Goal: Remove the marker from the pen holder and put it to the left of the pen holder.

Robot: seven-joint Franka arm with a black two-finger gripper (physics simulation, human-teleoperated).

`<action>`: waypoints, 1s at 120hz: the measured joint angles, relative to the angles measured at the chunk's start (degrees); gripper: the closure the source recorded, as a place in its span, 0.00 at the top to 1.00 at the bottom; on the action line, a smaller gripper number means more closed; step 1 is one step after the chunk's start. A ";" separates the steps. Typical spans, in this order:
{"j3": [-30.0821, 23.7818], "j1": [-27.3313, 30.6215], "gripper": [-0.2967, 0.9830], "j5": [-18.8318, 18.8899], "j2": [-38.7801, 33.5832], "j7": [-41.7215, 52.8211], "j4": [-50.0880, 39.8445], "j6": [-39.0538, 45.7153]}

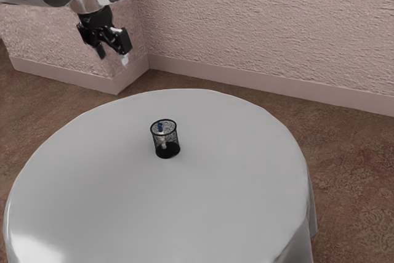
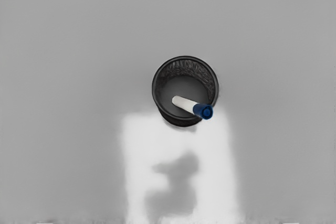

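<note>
ok so the pen holder [image 1: 166,152] is standing upright on the tablecloth [image 1: 228,195], and the marker [image 2: 185,105] is leaning inside it, cap end up at the rim. Going by the exterior view, the wall [image 1: 258,23] and baseboard [image 1: 258,82] are way back behind the holder, and there's carpet [image 1: 351,170] well off to either side of it, past the cloth.

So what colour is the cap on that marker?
Blue cap, clearest in the wrist view.
</note>
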 joint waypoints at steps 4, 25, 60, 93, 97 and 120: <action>-0.06 -0.55 0.68 0.25 -0.30 -0.02 0.06 -0.68; 0.07 -4.24 0.73 0.74 3.95 -0.23 -0.17 -2.53; 2.65 -0.36 0.75 -2.82 26.22 -0.99 7.85 0.32; 2.58 -4.06 0.67 -1.99 32.84 -2.37 14.86 1.10; 2.58 -4.45 0.66 -0.91 32.89 -2.68 14.83 0.91; 2.44 -5.28 0.62 2.59 34.24 -4.27 14.89 0.39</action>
